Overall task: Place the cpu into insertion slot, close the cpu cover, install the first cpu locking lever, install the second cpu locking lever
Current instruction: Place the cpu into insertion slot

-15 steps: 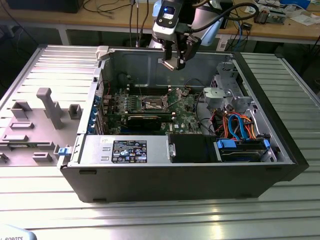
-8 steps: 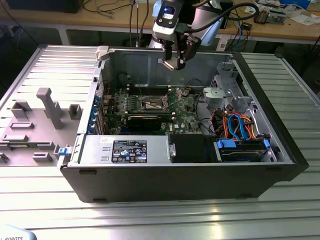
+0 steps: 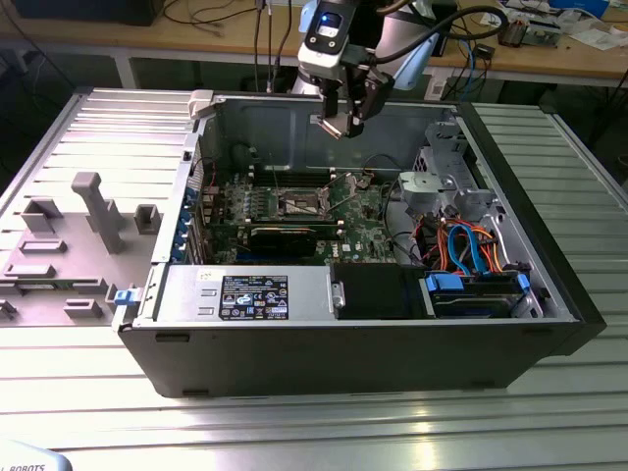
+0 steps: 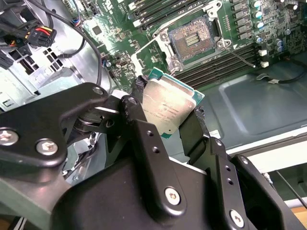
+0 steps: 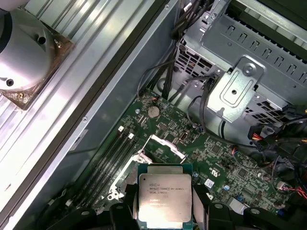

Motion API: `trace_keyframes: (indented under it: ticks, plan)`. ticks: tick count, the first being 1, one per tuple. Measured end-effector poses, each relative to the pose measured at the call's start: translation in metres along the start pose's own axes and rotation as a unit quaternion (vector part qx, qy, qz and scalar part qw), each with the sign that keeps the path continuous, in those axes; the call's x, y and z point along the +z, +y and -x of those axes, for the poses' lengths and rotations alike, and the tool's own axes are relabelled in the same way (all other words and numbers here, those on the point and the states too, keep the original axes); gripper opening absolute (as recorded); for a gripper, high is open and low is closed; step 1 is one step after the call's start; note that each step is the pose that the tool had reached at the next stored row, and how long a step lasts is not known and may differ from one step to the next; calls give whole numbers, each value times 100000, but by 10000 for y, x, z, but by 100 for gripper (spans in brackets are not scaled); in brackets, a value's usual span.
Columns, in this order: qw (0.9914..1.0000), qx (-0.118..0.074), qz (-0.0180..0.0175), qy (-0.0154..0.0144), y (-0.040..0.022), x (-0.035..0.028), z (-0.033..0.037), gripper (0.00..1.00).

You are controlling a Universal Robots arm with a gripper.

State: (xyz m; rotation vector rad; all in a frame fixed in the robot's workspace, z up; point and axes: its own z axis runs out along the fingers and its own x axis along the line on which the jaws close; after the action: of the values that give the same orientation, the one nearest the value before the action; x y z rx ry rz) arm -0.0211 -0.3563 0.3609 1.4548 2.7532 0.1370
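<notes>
My gripper [image 3: 340,120] hangs above the open computer case, shut on the cpu [image 3: 333,126]. The cpu [image 4: 168,106] is a flat square chip with a silvery top and green edge, clamped by its sides between two black fingers [image 4: 138,93]. In the first wrist view the cpu [image 5: 164,195] hovers over the green board. The insertion slot [image 4: 193,39] lies bare below and apart from the chip, dark with a metal rim; in the exterior view the insertion slot [image 3: 299,204] sits mid-board. The cpu cover [image 5: 163,145] stands tilted up beside the socket. A thin wire lever [image 4: 242,58] lies swung out.
The case walls [image 3: 265,123] surround the board. A black graphics card [image 3: 285,235] lies in front of the socket, memory slots [image 4: 216,67] run beside it. A metal drive cage [image 5: 249,91] with cable bundles [image 3: 466,245] is on the exterior view's right. Grey fixtures [image 3: 93,211] stand outside.
</notes>
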Motion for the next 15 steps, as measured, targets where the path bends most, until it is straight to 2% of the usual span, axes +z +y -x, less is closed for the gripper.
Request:
trace_keyframes:
  ticks: [15]
  plan:
    - [99970,2419,46,-218,0,0,0,54]
